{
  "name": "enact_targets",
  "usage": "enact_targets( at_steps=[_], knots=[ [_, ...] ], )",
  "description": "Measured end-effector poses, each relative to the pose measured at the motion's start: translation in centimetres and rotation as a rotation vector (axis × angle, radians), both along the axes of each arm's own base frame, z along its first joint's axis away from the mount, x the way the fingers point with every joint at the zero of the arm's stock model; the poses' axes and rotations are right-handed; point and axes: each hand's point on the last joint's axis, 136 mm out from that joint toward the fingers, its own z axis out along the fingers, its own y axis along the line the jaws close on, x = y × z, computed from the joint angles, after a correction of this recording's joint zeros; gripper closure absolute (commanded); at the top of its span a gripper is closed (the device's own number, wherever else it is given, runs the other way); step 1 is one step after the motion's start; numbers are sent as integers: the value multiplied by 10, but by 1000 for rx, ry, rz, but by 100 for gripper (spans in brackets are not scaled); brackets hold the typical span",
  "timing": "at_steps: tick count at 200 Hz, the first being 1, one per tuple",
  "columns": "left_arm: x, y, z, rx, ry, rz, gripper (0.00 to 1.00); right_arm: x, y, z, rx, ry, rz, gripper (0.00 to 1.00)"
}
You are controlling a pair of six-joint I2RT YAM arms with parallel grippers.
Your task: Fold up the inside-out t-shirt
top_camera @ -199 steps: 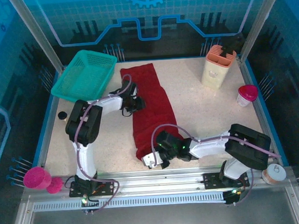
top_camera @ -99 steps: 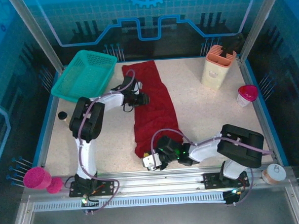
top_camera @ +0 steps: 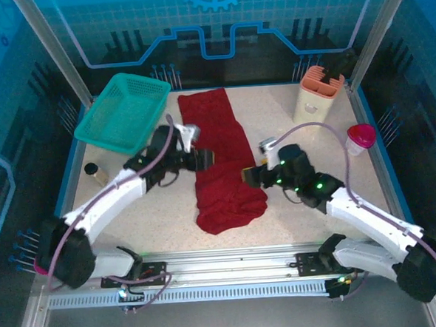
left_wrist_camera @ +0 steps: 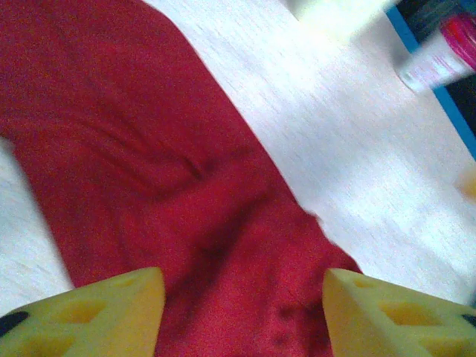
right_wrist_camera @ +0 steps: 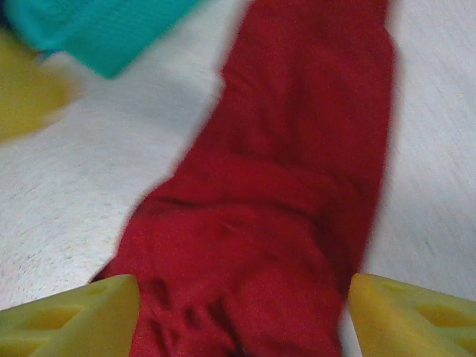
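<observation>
Matt red cloth t-shirt (top_camera: 219, 160)

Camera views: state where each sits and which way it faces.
Top external: above and behind the bases, looking down on the table; both arms show, left gripper and right gripper flanking the dark red t-shirt.
Left wrist: on the left arm, facing right across the t-shirt toward the pink cup; its yellow fingers show.
Right wrist: facing left toward the teal basket; its yellow fingers show.
Both wrist views share the t-shirt.
</observation>
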Motion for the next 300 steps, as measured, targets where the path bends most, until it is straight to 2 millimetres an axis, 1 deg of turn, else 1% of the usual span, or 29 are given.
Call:
enact_targets(
  at_steps=[9,23,37,45,56,68,85,113,121,128,134,138,139,141,145,146,147,154,155,158,166,180,196,209,229,243,263,283,300],
  knots=[
    [-26,-8,-17,-1,65,-30,36,-7,-22,-22,26,158,-78,27],
    [-63,-5,-57,14,219,-20,34,-26,-37,-54,43,368,-117,28],
    [-98,8,-101,52,379,28,33,-48,-34,-80,51,554,-86,28],
    [-115,15,-120,73,454,58,32,-59,-28,-92,60,646,-54,28],
    [-131,22,-136,89,528,96,31,-70,-21,-105,78,753,-21,28],
    [-136,24,-141,84,567,130,31,-78,-15,-114,93,835,10,27],
    [-131,20,-138,40,577,167,30,-80,-9,-119,102,891,34,25],
    [-123,4,-133,-44,586,174,32,-68,-4,-125,106,910,33,24],
    [-122,1,-134,-51,592,174,33,-67,-3,-129,103,926,28,26],
    [-122,-1,-136,-50,600,174,38,-67,-3,-135,97,945,22,30],
    [-123,-2,-139,-48,607,173,49,-68,-2,-141,92,964,19,42],
    [-123,-3,-140,-47,610,172,58,-68,-1,-145,89,974,19,55],
    [-123,-4,-141,-48,614,174,60,-68,-1,-145,88,976,20,55],
    [-123,-4,-141,-47,614,170,64,-68,-1,-147,85,985,14,66],
    [-123,-5,-143,-46,618,170,71,-68,-2,-150,79,1001,5,77],
    [-124,-5,-143,-48,621,172,73,-68,-2,-150,79,1004,4,77],
    [-124,-6,-144,-48,622,170,74,-68,-2,-151,78,1008,1,81],
    [-123,-7,-146,-48,626,168,86,-67,-4,-153,81,1027,-20,93],
    [-124,-7,-146,-48,628,168,87,-66,-4,-153,82,1028,-21,97],
    [-124,-7,-147,-47,630,167,92,-65,-2,-153,90,1026,-17,100],
    [-125,-8,-148,-49,636,163,100,-63,5,-155,103,1024,0,100],
    [-128,-9,-145,-53,634,143,100,-64,15,-154,122,1023,17,100],
    [-134,-9,-133,-67,631,149,100,-66,15,-147,128,987,10,100],
    [-147,-14,-114,-126,628,141,100,-72,9,-134,111,946,-31,100],
    [-180,-25,-88,-148,654,78,100,-84,-1,-110,51,875,-117,100],
    [-203,-30,-74,-109,694,42,100,-102,-10,-97,-8,856,-185,100],
    [-226,-33,-59,-60,747,25,100,-131,-25,-84,-48,868,-280,100],
    [-239,-27,-44,-18,770,42,100,-148,-34,-66,-7,852,-333,100],
    [-233,-19,-23,4,725,80,100,-147,-39,-45,21,815,-362,100]
  ],
)
